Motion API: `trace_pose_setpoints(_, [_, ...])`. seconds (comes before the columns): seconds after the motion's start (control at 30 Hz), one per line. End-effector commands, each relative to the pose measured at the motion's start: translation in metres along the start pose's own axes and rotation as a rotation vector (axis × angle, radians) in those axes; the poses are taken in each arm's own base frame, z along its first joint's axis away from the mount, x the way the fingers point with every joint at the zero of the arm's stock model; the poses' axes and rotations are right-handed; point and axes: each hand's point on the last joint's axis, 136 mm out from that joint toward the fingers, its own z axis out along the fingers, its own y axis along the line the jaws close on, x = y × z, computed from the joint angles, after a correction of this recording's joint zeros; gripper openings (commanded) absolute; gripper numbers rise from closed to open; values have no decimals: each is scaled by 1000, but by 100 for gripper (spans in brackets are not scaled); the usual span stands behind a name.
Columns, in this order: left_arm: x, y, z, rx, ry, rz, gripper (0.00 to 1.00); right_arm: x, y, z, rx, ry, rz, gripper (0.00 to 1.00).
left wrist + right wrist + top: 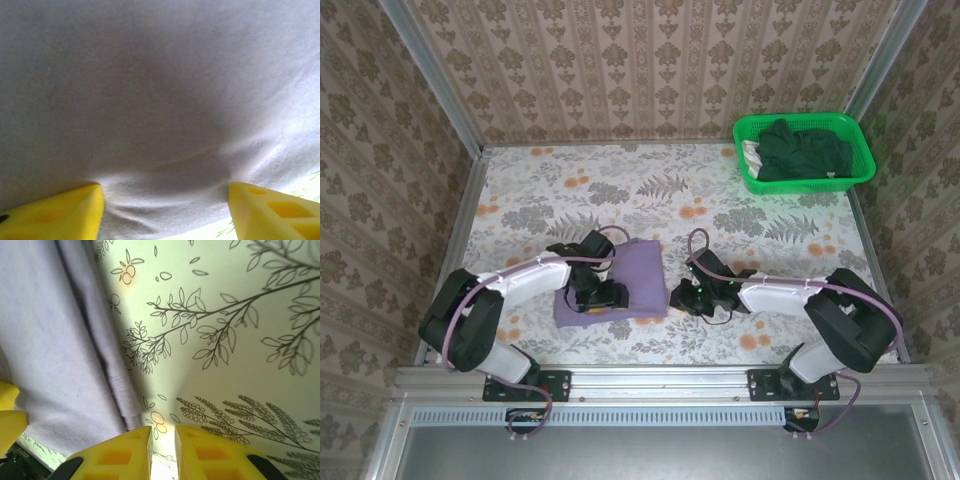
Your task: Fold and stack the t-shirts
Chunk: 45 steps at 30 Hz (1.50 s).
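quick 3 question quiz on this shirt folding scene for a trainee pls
1. True or false: the purple t-shirt lies inside the green basket.
2. The green basket holds: A) dark green t-shirts B) purple cloth C) nothing.
3. Fill in: the left end effector has its jaws ___ over the purple t-shirt.
Key: 1 false; 2 A; 3 open.

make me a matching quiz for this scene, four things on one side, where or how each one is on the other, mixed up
1 lavender t-shirt
2 dark green t-shirts
3 left gripper
4 right gripper

a jaws nearly together over bare tablecloth
b folded flat on the tablecloth
c heaped in the basket
d jaws wide apart over the lavender t-shirt

Pairs: 1-b, 2-c, 3-d, 4-a
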Motion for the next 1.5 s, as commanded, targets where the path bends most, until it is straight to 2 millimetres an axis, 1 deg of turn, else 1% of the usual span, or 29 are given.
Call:
trace_pose_setpoints(0.0, [9, 10, -23, -52, -9, 7, 76, -6, 17, -14, -24, -54, -54, 22])
trace_pose_setpoints(0.07, [7, 0, -40, -17, -41, 26, 78, -7, 39, -18, -75, -67, -76, 22])
trace_pose_setpoints(0.1, [7, -1, -48, -10, -54, 24, 78, -7, 51, -18, -98, -67, -83, 22])
trace_pose_setpoints(0.13, [8, 0, -54, -3, -60, 8, 77, -6, 62, -16, -117, -59, -85, 22])
trace_pose_setpoints(0.17, [9, 2, -57, 8, -63, -15, 74, -6, 71, -12, -132, -50, -87, 22])
trace_pose_setpoints(0.2, [11, 5, -59, 28, -61, -49, 65, -5, 82, -7, -150, -34, -89, 22])
trace_pose_setpoints(0.3, [15, 22, -58, 77, -52, -176, 30, 2, 120, 8, -185, 14, -152, 21])
trace_pose_setpoints(0.33, [16, 26, -56, 97, -49, -218, 21, 5, 131, 14, -183, 35, -181, 20])
trace_pose_setpoints(0.37, [15, 34, -55, 110, -53, -270, 17, 7, 138, 20, -178, 55, -198, 20])
trace_pose_setpoints(0.4, [16, 38, -52, 127, -48, -306, 15, 11, 147, 27, -177, 81, -215, 19])
trace_pose_setpoints(0.47, [15, 44, -46, 151, -45, -348, 15, 20, 160, 41, -181, 135, -241, 19])
trace_pose_setpoints(0.53, [16, 46, -37, 173, -29, -367, 15, 34, 165, 55, -166, 210, -262, 19])
trace_pose_setpoints(0.57, [17, 48, -32, 172, -19, -375, 15, 38, 164, 63, -158, 243, -264, 19])
trace_pose_setpoints(0.67, [18, 59, -19, 141, -1, -399, 15, 45, 150, 80, -98, 293, -261, 18])
trace_pose_setpoints(0.77, [27, 85, -8, 27, 20, -456, 16, 55, 127, 92, -25, 337, -269, 18])
trace_pose_setpoints(0.83, [33, 102, -2, -41, 21, -497, 18, 64, 101, 98, 34, 357, -267, 19])
trace_pose_setpoints(0.93, [34, 116, 4, -84, 10, -555, 19, 71, 63, 103, 88, 365, -230, 19])
trace_pose_setpoints(1.0, [33, 121, 6, -88, 7, -581, 18, 70, 50, 101, 86, 352, -202, 19])
trace_pose_setpoints(1.07, [32, 124, 5, -95, -3, -598, 18, 65, 48, 96, 58, 320, -190, 23])
trace_pose_setpoints(1.13, [28, 122, 2, -79, -22, -599, 20, 56, 54, 87, 29, 278, -204, 25])
trace_pose_setpoints(1.23, [21, 113, -6, -33, -46, -583, 28, 45, 68, 70, -32, 209, -226, 30])
trace_pose_setpoints(1.27, [19, 111, -8, -29, -53, -579, 32, 44, 68, 67, -39, 201, -224, 32])
trace_pose_setpoints(1.33, [16, 109, -16, -25, -63, -571, 42, 42, 57, 64, -26, 196, -211, 34])
trace_pose_setpoints(1.4, [9, 105, -26, -14, -83, -559, 48, 40, 42, 64, -10, 200, -182, 34])
trace_pose_setpoints(1.47, [-1, 100, -40, -3, -113, -544, 58, 35, 34, 58, -22, 179, -150, 35])
